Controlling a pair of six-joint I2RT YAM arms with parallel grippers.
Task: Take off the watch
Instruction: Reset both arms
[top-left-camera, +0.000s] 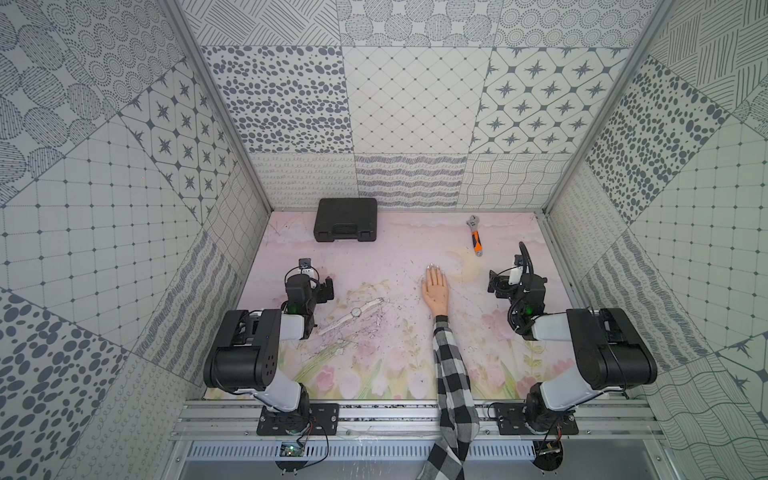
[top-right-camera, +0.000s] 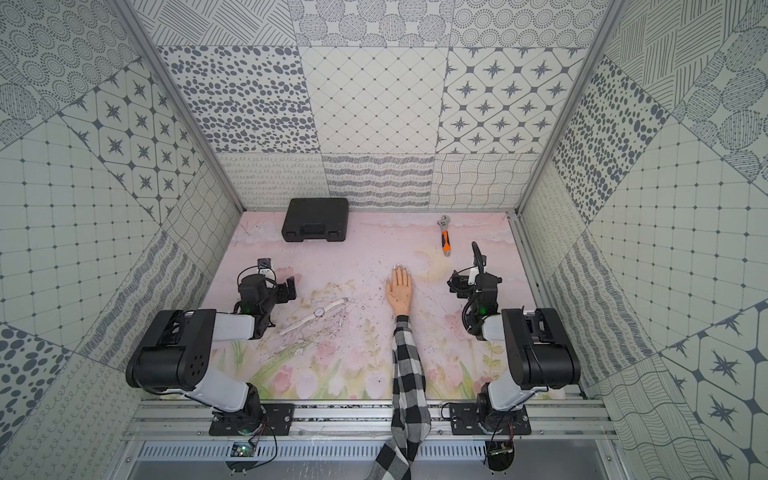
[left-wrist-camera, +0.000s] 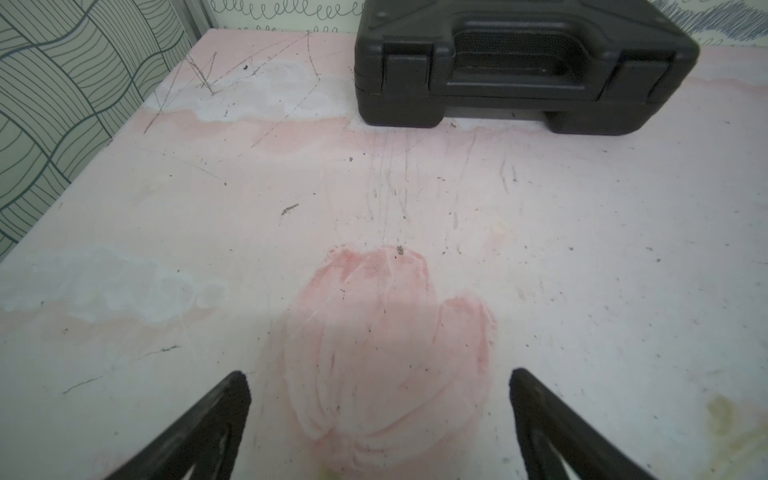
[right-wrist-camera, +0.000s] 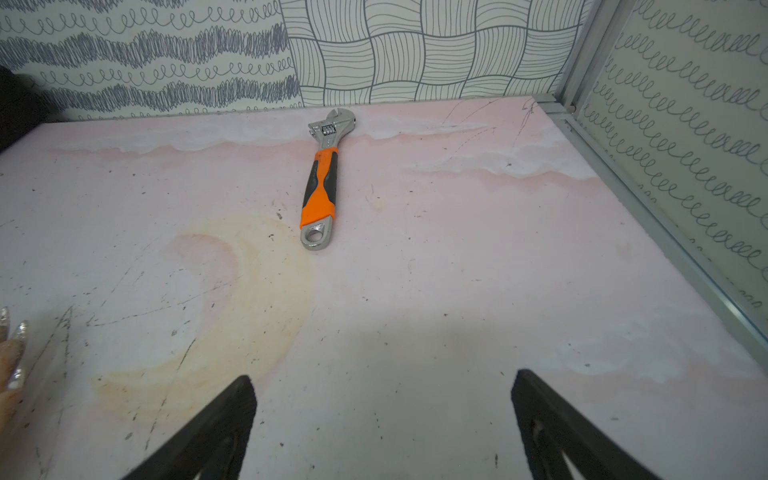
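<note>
The watch (top-left-camera: 356, 312) lies flat on the bench (top-left-camera: 395, 253), a little left of the middle of the frame in both top views, with its pale strap stretched out in a slanted line and the round white dial (top-right-camera: 319, 312) facing up. It sits well apart from the mannequin hand (top-left-camera: 435, 286), which rests palm down at the centre of the frame with its fingers pointing toward the back wall. A black-and-white checked sleeve (top-left-camera: 451, 374) trails from it to the lower edge. The left claw (top-left-camera: 328, 288) hangs just above and left of the watch in a top view, near it but not touching. Its jaws are spread wide and hold nothing. In the left wrist view, the two dark fingertips (left-wrist-camera: 232, 399) frame only a pink painted flower on the bench. A closed black tool case (left-wrist-camera: 523, 66) sits farther ahead; in a top view, the case (top-left-camera: 346, 219) is at the upper left of the bench, against the back wall. The right claw (top-left-camera: 495, 286) stands to the right of the mannequin hand, also spread wide and empty. In its wrist view, the claw (right-wrist-camera: 384, 378) faces an orange-handled adjustable wrench (right-wrist-camera: 322, 183) that lies near the back wall, and the hand's glittery nails (right-wrist-camera: 16, 336) show at the frame's edge.
</note>
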